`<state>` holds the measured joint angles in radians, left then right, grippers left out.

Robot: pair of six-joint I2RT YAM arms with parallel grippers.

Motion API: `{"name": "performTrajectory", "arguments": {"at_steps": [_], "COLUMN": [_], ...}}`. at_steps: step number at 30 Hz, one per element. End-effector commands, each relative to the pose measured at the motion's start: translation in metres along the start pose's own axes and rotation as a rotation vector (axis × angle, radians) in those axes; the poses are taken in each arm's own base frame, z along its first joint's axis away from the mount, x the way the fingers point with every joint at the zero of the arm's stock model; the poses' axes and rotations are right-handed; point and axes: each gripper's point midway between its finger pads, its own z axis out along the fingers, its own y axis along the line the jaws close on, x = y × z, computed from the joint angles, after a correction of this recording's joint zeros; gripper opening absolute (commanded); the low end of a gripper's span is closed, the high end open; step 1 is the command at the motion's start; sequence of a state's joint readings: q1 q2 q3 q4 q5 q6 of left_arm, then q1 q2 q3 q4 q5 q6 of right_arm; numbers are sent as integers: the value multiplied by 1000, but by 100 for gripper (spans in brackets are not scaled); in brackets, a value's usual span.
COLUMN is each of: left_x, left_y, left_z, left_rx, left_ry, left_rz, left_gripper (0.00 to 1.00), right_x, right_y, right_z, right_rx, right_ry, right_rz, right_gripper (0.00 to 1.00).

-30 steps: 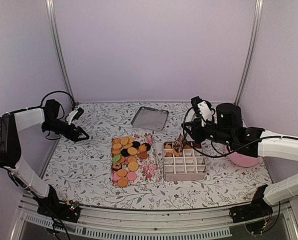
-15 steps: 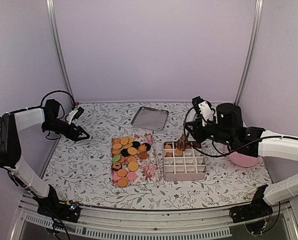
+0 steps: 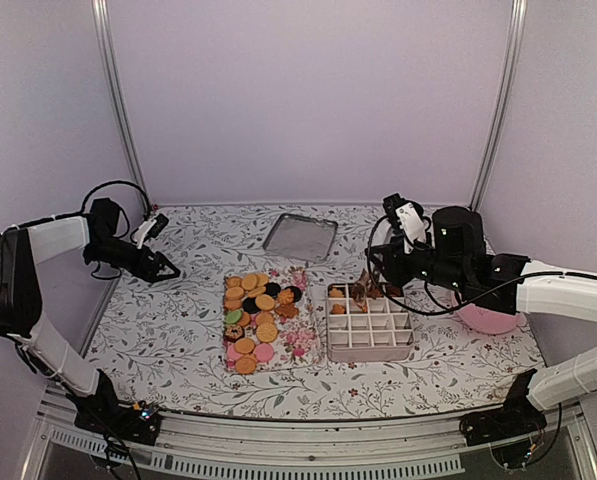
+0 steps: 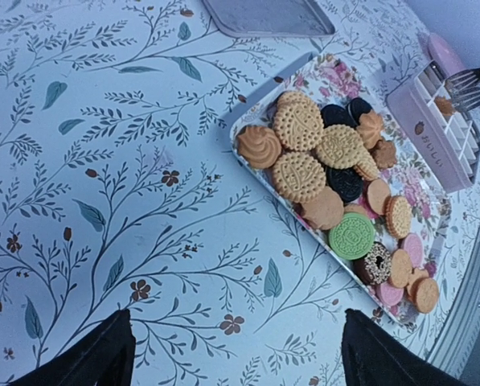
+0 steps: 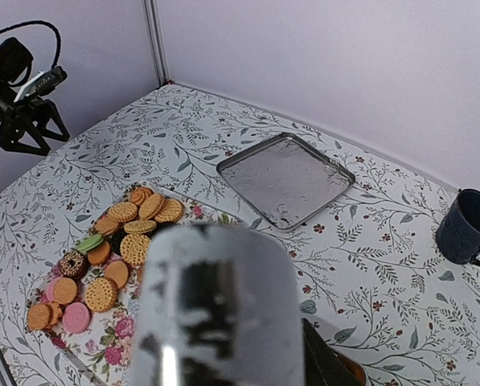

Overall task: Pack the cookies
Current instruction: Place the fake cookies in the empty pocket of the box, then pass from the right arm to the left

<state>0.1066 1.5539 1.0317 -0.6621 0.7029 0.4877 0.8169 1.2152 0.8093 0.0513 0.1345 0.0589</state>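
The cookies [image 3: 255,318] lie heaped on a floral tray [image 3: 300,340]; most are golden, some dark, pink, one green [image 4: 351,235]. Right of it stands a white divided box [image 3: 370,328] with a few cookies [image 3: 340,306] in its back row. My right gripper [image 3: 378,280] holds shiny metal tongs [image 5: 219,314], whose tines [image 4: 467,84] hang over the box's back row, just above an orange cookie [image 4: 443,105] in a cell. The tongs hide the lower middle of the right wrist view. My left gripper [image 4: 235,322] hovers open over bare cloth at the far left [image 3: 165,269].
A metal baking tray [image 3: 300,237] lies at the back centre. A dark blue mug [image 5: 465,227] stands right of it. A pink plate [image 3: 483,318] shows under the right arm. The table carries a floral cloth [image 3: 168,330] inside grey walls.
The right gripper has opened slightly, its tongs still over the box's back row. The left arm has not moved.
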Motion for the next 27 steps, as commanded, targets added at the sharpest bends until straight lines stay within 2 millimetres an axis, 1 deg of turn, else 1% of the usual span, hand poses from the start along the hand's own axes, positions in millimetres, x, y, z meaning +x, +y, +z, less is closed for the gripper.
{"name": "performTrajectory", "arguments": {"at_steps": [1,4,12,14,17,20,22,24,27], "left_x": [-12,-14,-18,-18,-18,-17,-16,-14,-12], "left_y": [-9,-9,-11,-9,-6,-1,3,7,11], "left_z": [-8,-10,-15,-16,-16,-17,-18,-18,-19], "left_rx": [4,3,-8,-16,-26,-35,-47,-61,-80], "left_ry": [-22,-25,-31,-32,-25,-19,-16,-8,4], "left_rz": [30,24,20,17,9,-4,-10,-14,-11], "left_gripper": [89,89,89,89,89,90,90,90,90], "right_x": [-22,-30,-51,-56,-66,-78,-85,-94,-98], "right_y": [0,1,6,12,24,42,59,79,111], "right_z": [-7,-12,-22,-20,-11,2,14,25,46], "right_rx": [-8,-14,-45,-78,-133,-190,-234,-287,-362], "right_ry": [-79,-105,-171,-194,-216,-240,-253,-275,-286], "right_rz": [0,-2,-9,-10,2,4,-7,-14,-22], "right_gripper": [40,41,37,37,37,37,37,37,37]}}
